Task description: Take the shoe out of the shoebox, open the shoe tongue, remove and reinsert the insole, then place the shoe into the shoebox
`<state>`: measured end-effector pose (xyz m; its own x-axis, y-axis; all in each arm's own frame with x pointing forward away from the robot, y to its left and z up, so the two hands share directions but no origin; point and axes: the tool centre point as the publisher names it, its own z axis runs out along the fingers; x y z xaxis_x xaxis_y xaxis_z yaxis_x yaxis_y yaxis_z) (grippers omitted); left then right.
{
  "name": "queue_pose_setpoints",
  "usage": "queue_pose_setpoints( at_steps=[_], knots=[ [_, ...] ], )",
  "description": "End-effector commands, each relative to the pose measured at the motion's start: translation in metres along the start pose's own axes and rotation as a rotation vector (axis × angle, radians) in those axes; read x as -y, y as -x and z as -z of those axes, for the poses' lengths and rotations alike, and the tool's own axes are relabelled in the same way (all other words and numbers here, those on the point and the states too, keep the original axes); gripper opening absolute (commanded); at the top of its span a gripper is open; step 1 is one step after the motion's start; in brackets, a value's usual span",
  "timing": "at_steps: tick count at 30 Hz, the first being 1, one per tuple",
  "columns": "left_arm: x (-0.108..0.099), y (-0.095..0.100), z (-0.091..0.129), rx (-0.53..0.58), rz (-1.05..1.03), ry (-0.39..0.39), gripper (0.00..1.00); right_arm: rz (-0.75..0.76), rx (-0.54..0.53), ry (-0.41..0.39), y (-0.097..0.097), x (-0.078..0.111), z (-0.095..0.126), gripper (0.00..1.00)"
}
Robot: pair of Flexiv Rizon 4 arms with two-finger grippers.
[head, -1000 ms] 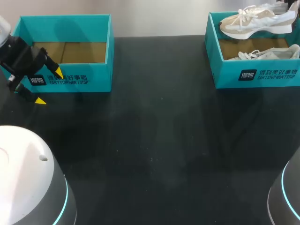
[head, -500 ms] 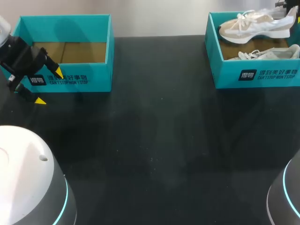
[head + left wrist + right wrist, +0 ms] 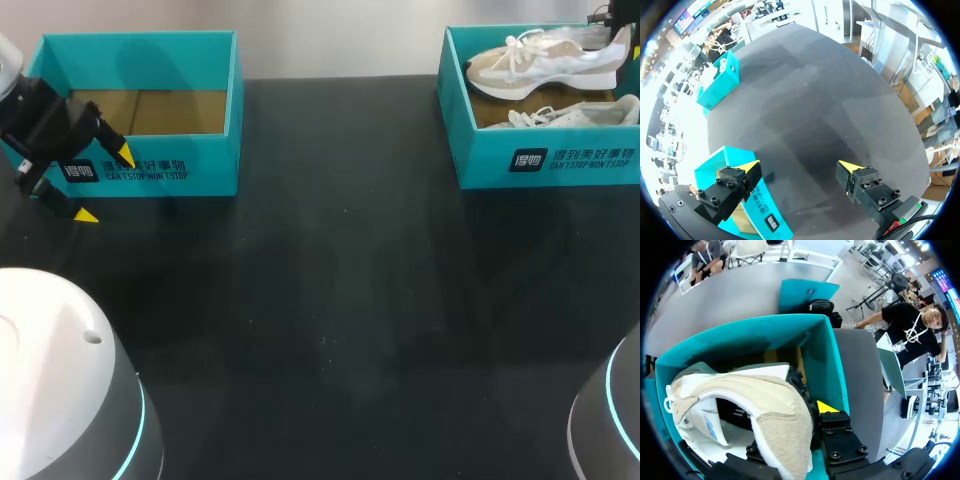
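Your right gripper (image 3: pixel 807 432) is pinching the heel of the beige-and-white sneaker (image 3: pixel 545 62), and that grip is what carries the shoe. In the right wrist view one yellow tip sits hard against the back of the suede heel. The other finger is hidden behind the shoe, so take the pinch as a judgement from the way the sneaker hangs. It is held just above the open teal shoebox (image 3: pixel 480 165), not yet down on its floor. Its heel is over the box's outer end, next to your gripper. Its toe points along the box's length toward the table's middle, low over the opposite end wall.

So the long axis runs straight away from your right gripper, parallel to the box's front wall, with the sole turned down toward the box floor. A second sneaker (image 3: pixel 575 115) lies inside the shoebox beside the held one. Lower the toe inside the walls and beside that shoe before you let go.

Your left gripper (image 3: pixel 105 185) hangs with fingers spread wide and nothing between them. It is well apart from the shoebox, on the far side of the black table (image 3: pixel 340 300). The right arm is by far the nearer one, so putting the shoe back in the box is its job. The left has a long reach before it can help.
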<state>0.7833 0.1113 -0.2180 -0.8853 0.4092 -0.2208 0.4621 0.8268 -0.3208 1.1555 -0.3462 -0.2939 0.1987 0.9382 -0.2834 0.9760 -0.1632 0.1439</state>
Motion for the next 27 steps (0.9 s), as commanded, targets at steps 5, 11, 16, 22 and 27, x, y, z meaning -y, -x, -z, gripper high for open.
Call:
queue_pose_setpoints(
  at_steps=[5,11,16,22,27],
  knots=[
    [0.0,0.0,0.0,-0.001,0.0,0.004,1.0,-0.001,-0.003,-0.006,-0.002,0.0,-0.011,0.0],
    [0.0,0.0,0.0,-0.001,0.0,0.004,1.0,0.008,-0.02,-0.016,-0.007,-0.004,-0.021,0.0],
    [0.0,0.0,0.0,-0.001,0.0,0.004,1.0,0.025,-0.029,-0.019,-0.011,-0.006,-0.026,0.0],
    [0.0,0.0,0.0,-0.001,0.0,0.004,1.0,0.029,-0.033,-0.02,-0.014,-0.005,-0.032,0.0],
    [0.0,0.0,0.0,-0.001,0.0,0.004,1.0,0.035,-0.035,-0.023,-0.013,-0.006,-0.04,0.0]
  ],
)
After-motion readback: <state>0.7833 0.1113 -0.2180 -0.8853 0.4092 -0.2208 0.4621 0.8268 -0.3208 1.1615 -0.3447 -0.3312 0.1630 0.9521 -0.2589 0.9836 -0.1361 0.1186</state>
